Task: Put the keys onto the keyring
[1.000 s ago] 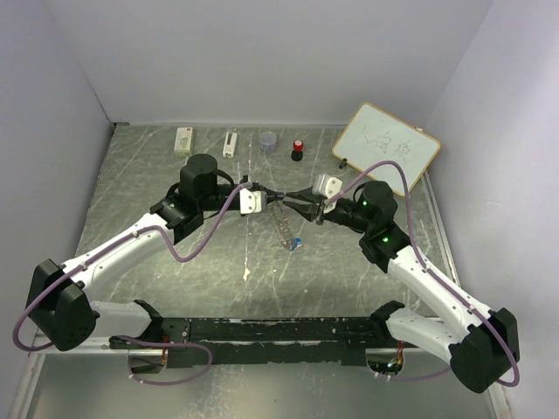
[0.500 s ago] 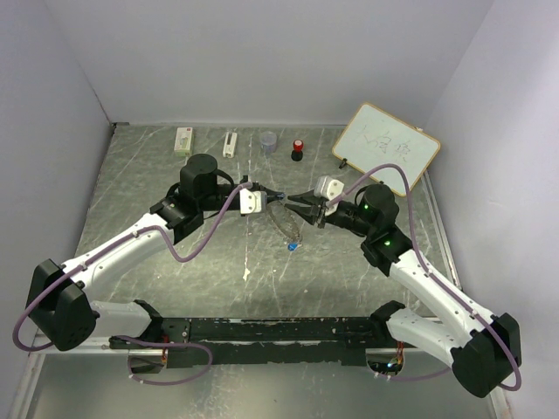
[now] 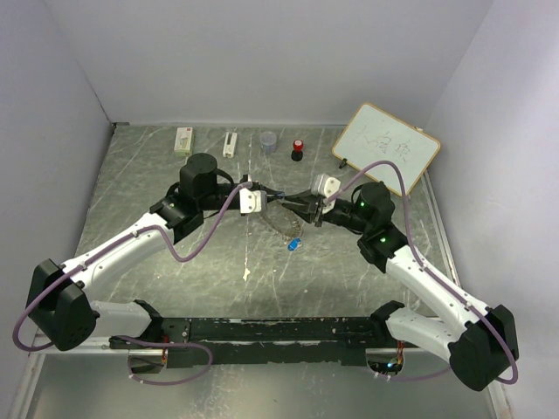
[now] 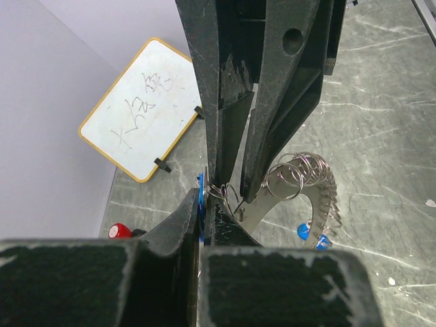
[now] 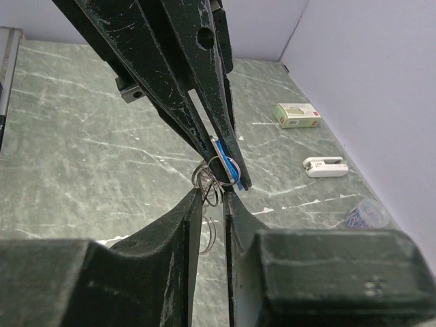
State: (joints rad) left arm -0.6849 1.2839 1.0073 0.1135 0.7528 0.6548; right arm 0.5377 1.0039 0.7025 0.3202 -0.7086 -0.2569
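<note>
From above, your left arm (image 3: 131, 244) reaches in from the near left with its elbow bent, and your right arm (image 3: 428, 279) mirrors it; the left gripper (image 3: 274, 198) and right gripper (image 3: 300, 202) meet tip to tip; the keyring (image 3: 281, 223) slants from their tips toward you, with a low blue key (image 3: 293, 244) at its near end.

In your left wrist view, the left gripper (image 4: 206, 204) is clamped on the held blue key (image 4: 201, 218), seen edge-on; the right gripper (image 4: 235, 185) comes down from above, astride a thin wire loop (image 4: 228, 193); the keyring (image 4: 320, 178) curves away beside them.

In your right wrist view, the right gripper (image 5: 211, 197) has its fingers narrowly apart around that wire loop (image 5: 204, 178); whether they truly pinch it, you cannot tell.
</note>
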